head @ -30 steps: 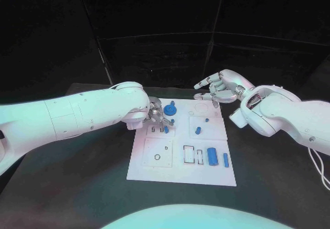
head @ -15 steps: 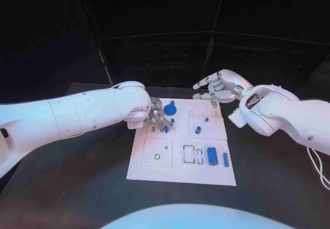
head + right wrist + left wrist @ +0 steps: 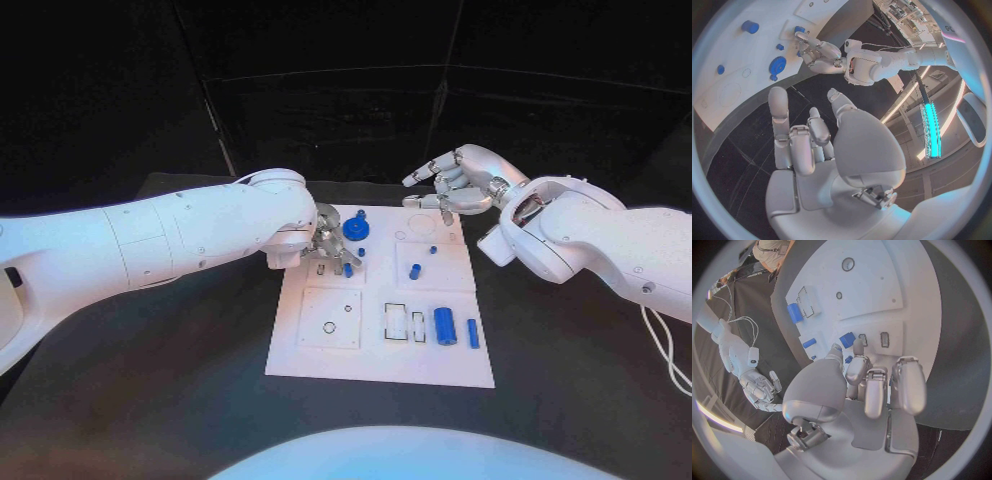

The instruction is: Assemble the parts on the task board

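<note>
Meanwhile the left hand (image 3: 330, 244) hovers over the task board (image 3: 382, 360); right hand (image 3: 451, 185) hovers spread.

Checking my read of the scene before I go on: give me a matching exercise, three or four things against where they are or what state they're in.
Things:
1. left hand
2. right hand
3. round blue part
4. long blue part

Places or states:
A. near the task board's right edge
B. fingers spread above the board's far edge, holding nothing
C. fingertips pointing down over the board
D. far left area of the board

Pairs: 1-C, 2-B, 3-D, 4-A

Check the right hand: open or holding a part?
Open: the right hand hovers past the task board with fingers apart and nothing in them.
</note>
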